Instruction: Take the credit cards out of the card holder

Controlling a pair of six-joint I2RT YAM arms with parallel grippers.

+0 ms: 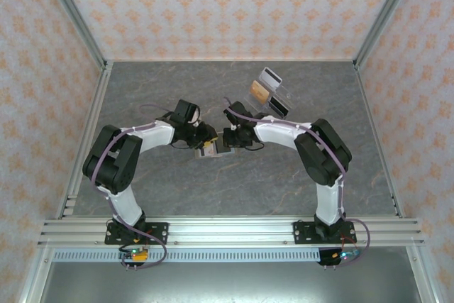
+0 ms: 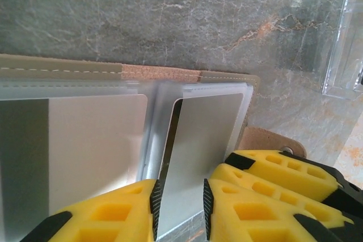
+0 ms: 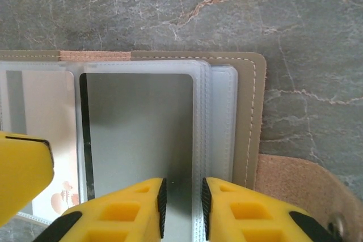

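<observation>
At mid-table in the top view, my left gripper [image 1: 206, 136] and right gripper [image 1: 231, 138] meet over the open card holder [image 1: 213, 151].
Left jaws stand narrow around a pale credit card [image 2: 198, 140] tilted in its clear sleeve [image 2: 193, 88]. Right jaws, equally narrow, sit at the right edge of the same card's sleeve. Whether either pinches I cannot tell. I'd draw the card straight out, the right pinning the holder. Bare marble table [image 2: 170, 15] fills the frame's top; the acrylic stand [image 2: 346, 43] crowds the upper right.
</observation>
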